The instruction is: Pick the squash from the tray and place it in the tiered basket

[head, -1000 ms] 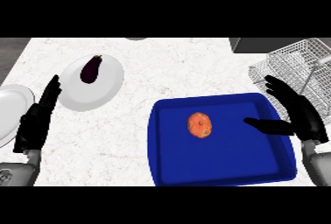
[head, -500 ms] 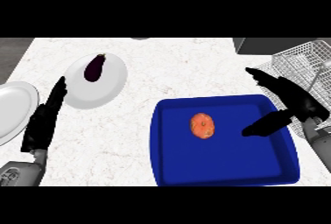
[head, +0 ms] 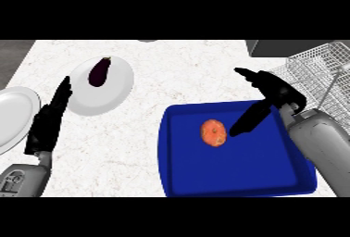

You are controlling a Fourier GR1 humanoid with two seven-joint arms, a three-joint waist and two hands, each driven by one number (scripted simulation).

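Observation:
An orange squash (head: 214, 133) lies in the left middle of a blue tray (head: 226, 173) at the lower right of the counter. My right hand (head: 272, 95) hangs open over the tray's upper right part, its thumb stretched down-left and ending just right of the squash, apart from it. The white wire tiered basket (head: 318, 74) stands at the right edge, behind that hand. My left hand (head: 48, 122) rests open at the left, fingers pointing up, holding nothing.
A white plate (head: 113, 88) at the upper left carries a dark purple eggplant (head: 100, 71). Another white plate (head: 12, 113) is cut off by the left edge, beside the left hand. White marble counter shows between plates and tray.
My right hand has moved left and inward over the tray, its thumb now close to the squash. The view has barely shifted; the squash lies where it did in the tray.

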